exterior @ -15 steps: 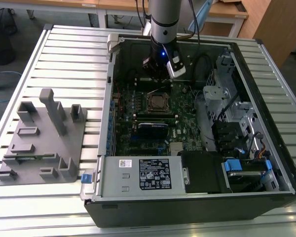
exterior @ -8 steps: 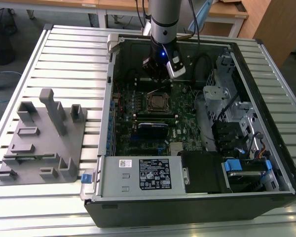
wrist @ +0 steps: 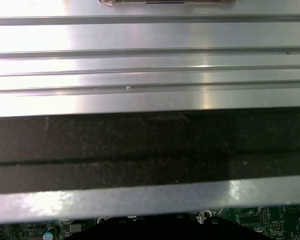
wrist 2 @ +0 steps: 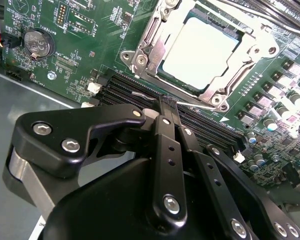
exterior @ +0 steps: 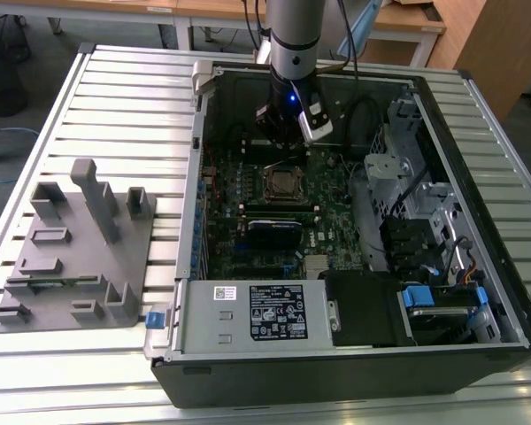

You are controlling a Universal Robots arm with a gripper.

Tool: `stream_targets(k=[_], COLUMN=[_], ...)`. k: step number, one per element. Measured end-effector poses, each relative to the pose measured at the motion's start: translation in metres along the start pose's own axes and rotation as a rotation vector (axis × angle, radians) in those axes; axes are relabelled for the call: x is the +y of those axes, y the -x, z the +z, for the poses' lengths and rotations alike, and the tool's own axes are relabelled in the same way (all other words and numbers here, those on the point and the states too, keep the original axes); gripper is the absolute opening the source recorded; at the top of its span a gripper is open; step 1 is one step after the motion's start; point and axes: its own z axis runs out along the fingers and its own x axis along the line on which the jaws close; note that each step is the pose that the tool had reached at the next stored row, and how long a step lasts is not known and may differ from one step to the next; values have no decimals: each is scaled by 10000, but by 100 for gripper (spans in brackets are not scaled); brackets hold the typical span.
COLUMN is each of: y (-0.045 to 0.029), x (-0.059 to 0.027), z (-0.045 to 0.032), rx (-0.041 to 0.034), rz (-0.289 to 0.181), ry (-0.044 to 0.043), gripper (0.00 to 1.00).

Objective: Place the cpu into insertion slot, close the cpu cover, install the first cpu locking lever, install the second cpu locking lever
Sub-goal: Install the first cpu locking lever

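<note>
The cpu (wrist 2: 200,50), a pale silver square, lies in the insertion slot (exterior: 283,183) on the green motherboard. The cpu cover (wrist 2: 162,30), a silver frame, lies flat around the chip, which shows through its window. My gripper (wrist 2: 165,104) hangs just beside the socket over the long black memory slots, its two black fingers (wrist 2: 166,150) pressed together with nothing visible between them. A thin silver lever rod (wrist 2: 197,105) runs along the socket's edge right at the fingertips. In the exterior view the gripper (exterior: 285,146) stands just behind the socket inside the open computer case.
A white-labelled power supply box (exterior: 252,312) fills the case's near side, and drive cages (exterior: 407,190) stand on the exterior view's right. A grey fixture block (exterior: 75,248) sits on the ribbed table on the exterior view's left. The black case wall (wrist: 150,150) is close by.
</note>
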Motion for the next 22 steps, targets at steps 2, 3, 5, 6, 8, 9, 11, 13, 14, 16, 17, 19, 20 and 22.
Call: stream_targets(k=[2,3,5,6,8,9,11,13,14,16,17,19,20,22], y=[0,0,0,0,0,-1,-1,-1,-2,-4,-5,-6,-6,-7], x=[0,0,-1,-1,-1,-1,0,1,1,2,2,3,3,2], z=[4,5,4,4,5,5,7,7,7,8,8,9,10,18], rx=[-1,-1,1,1,0,0,-1,-1,-1,-1,-1,0,0,-2], rz=[0,0,0,0,0,0,0,0,0,1,1,-1,-1,-1], ry=[2,1,-2,-2,-1,-1,1,1,0,0,-1,0,-1,1], gripper=[11,11,11,11,11,11,11,11,11,11,11,11,11,11])
